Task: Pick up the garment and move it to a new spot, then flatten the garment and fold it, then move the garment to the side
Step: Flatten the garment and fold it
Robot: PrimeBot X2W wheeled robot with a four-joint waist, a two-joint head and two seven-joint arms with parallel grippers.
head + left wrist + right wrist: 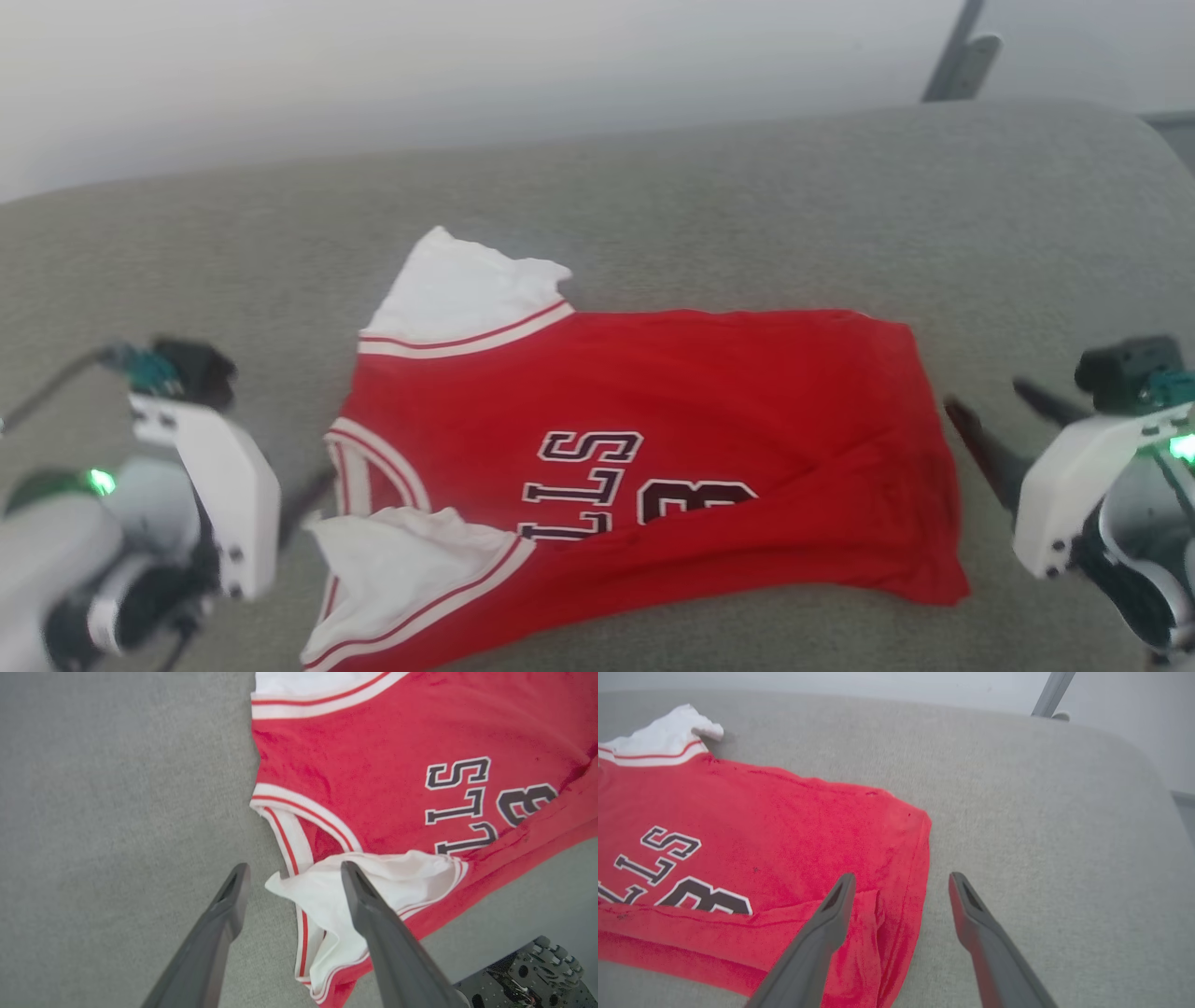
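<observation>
Mid-fold: small red jersey-style garment with white sleeves [653, 411] lies on grey fabric cushion [747, 205], near edge lapped over its lettering [583, 485] (1 fold in, I'd say); left gripper [294, 870] at sleeve end, right gripper [901, 879] at hem, both jaws apart and empty, so next up: pinch both ends for fold 2.
</observation>
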